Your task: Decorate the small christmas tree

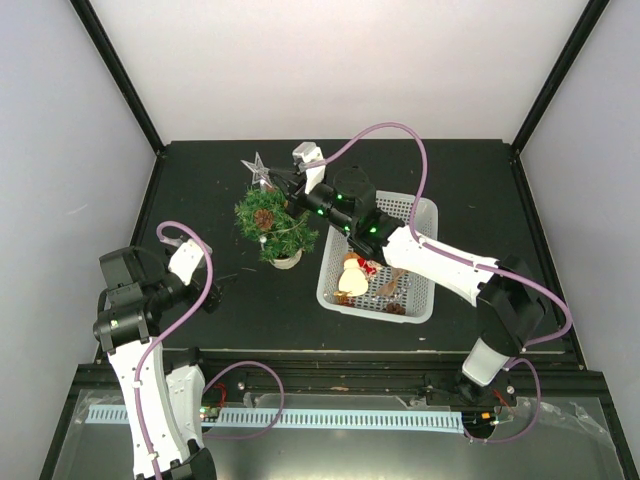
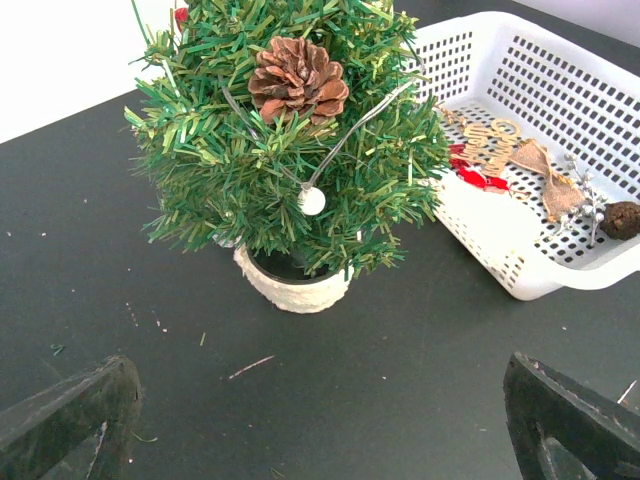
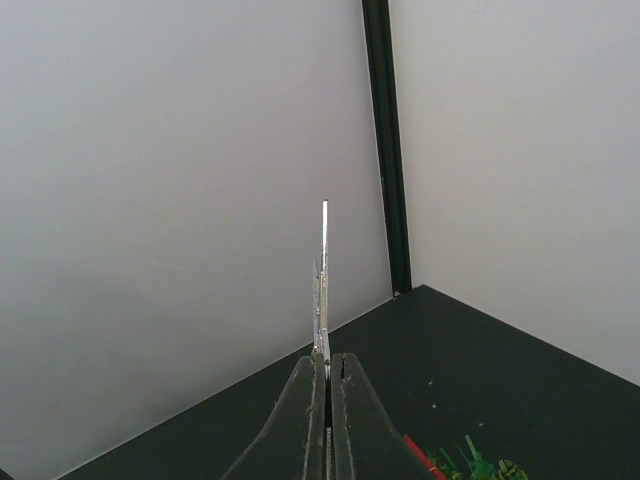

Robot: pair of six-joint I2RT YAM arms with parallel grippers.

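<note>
A small green tree [image 1: 275, 228] stands upright in its white pot [image 1: 286, 260] near the middle of a black table [image 1: 200, 190], just left of a white basket [image 1: 425, 215]. The pot is close to the basket's near-left corner but apart from it.

The right gripper [image 1: 283, 183] reaches over from the basket side, its fingers pressed together on a thin silver star [image 1: 260, 170]. In the top view the star sits at the far side of the treetop; whether it touches the needles cannot be told. The right wrist camera sees the star edge-on, a bright sliver rising straight from between the closed fingertips against the pale walls.

The left gripper [image 2: 320, 430] hangs high over the table on the near-left side of the tree, well apart from it. Its fingers [image 2: 70, 420] are spread wide with nothing between them.

A brown pine cone [image 2: 298, 80] nests high in the branches. Below it, a grey wire [image 2: 355, 130] runs down across the needles to a small white bead [image 2: 312, 200].

The basket holds loose ornaments: a gold wooden cut-out [image 2: 490, 145], a burlap bow [image 2: 545, 185], a red piece [image 2: 475, 178], a dark ball [image 2: 622, 218] and a pale figure [image 1: 352, 275].
</note>
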